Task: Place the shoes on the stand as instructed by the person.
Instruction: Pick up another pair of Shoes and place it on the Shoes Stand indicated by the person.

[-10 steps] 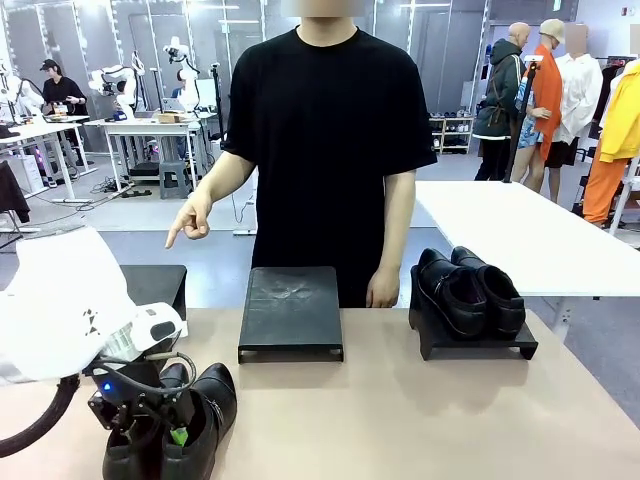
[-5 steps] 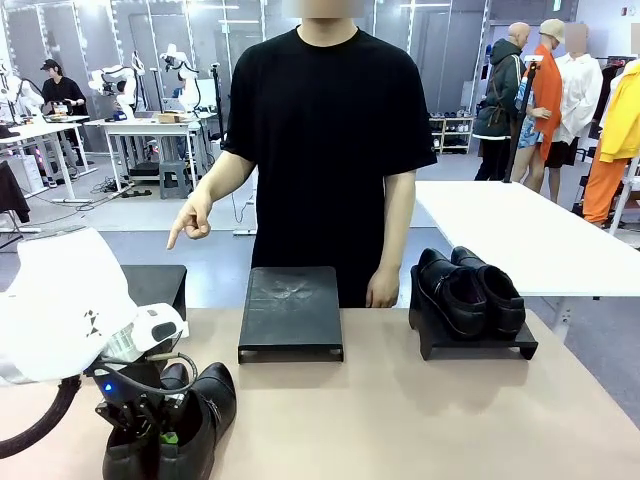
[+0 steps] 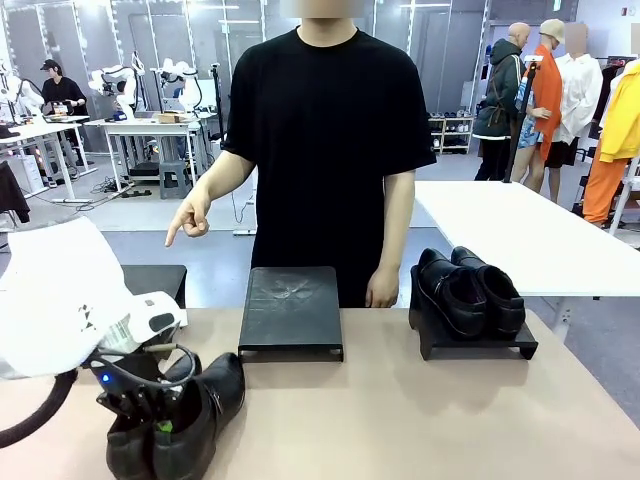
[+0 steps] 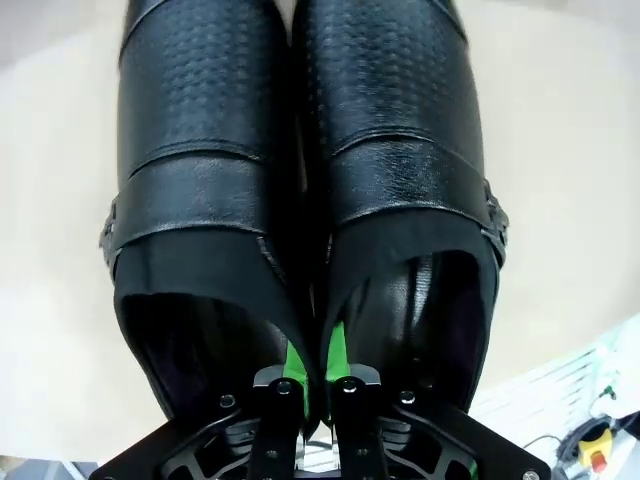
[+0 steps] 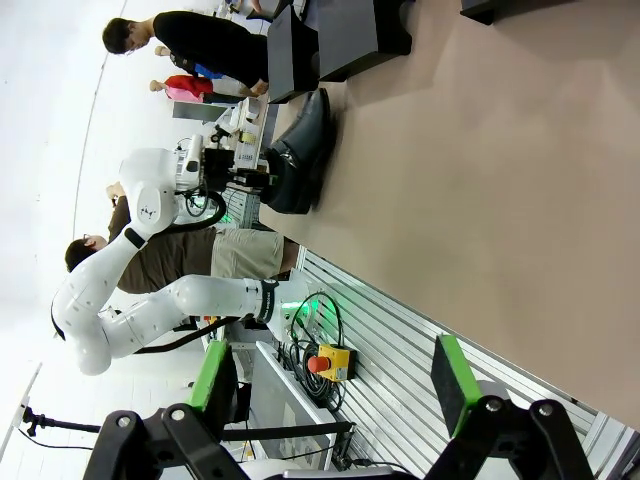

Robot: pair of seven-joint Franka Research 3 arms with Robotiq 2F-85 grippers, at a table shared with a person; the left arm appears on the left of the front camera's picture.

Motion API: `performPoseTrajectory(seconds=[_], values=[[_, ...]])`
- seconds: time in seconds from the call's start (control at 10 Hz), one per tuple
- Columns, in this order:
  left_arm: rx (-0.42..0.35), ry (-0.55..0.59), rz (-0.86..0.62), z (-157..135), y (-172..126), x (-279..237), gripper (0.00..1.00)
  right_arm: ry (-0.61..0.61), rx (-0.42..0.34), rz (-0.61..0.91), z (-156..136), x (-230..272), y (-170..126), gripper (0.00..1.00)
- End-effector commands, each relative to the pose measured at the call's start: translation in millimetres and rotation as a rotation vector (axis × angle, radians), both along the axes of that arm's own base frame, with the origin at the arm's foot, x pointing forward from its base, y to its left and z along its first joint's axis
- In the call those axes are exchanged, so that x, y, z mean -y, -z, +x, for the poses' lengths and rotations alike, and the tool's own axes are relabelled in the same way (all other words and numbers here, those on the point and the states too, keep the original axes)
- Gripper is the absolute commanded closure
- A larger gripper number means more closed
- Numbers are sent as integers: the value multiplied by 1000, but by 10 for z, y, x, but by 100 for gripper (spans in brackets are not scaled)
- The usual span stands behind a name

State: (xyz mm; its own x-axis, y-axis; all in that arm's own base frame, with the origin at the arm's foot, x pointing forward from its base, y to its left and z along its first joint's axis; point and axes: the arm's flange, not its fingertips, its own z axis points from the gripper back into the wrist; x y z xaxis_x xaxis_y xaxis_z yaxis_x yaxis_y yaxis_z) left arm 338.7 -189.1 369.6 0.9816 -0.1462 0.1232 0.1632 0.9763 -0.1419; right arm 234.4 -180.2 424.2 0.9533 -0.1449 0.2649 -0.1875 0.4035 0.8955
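A pair of glossy black buckle-strapped shoes (image 3: pixel 205 405) (image 4: pixel 390 150) sits side by side on the table at the near left. My left gripper (image 3: pixel 160 428) (image 4: pixel 312 365) reaches into their openings from the heel side. It is shut, and its green pads pinch the two inner walls together. A second pair of black shoes (image 3: pixel 468 290) rests on the right stand (image 3: pixel 500 347). The person in the black T-shirt points a hand (image 3: pixel 188 222) down toward the left stand (image 3: pixel 155 282). My right gripper (image 5: pixel 330 370) hangs open off the table's near edge, holding nothing.
A bare black middle stand (image 3: pixel 290 305) sits at the far edge, and the person's other hand (image 3: pixel 382 290) rests beside it. In the right wrist view the held shoes (image 5: pixel 300 150) and the left arm (image 5: pixel 150 300) lie farther off. Open tabletop spans the centre and near right.
My left gripper's jaws have closed on the inner walls of the buckle-strapped shoes. The pair has shifted slightly, toes swinging a little right. The person's pointing hand stays put.
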Motion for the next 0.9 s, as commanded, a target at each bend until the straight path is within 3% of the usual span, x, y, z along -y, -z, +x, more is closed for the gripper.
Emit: performPoseTrajectory(seconds=[0.0,0.4,0.8], values=[[109,1,6,-126,-507,-82,100,13,-1,7,10,-2,-32,0],[190,-34,-15,-47,-1212,-529,100,13,-1,7,10,-2,-32,0],[203,13,-57,-68,-1440,-826,100,13,-1,7,10,-2,-32,0]])
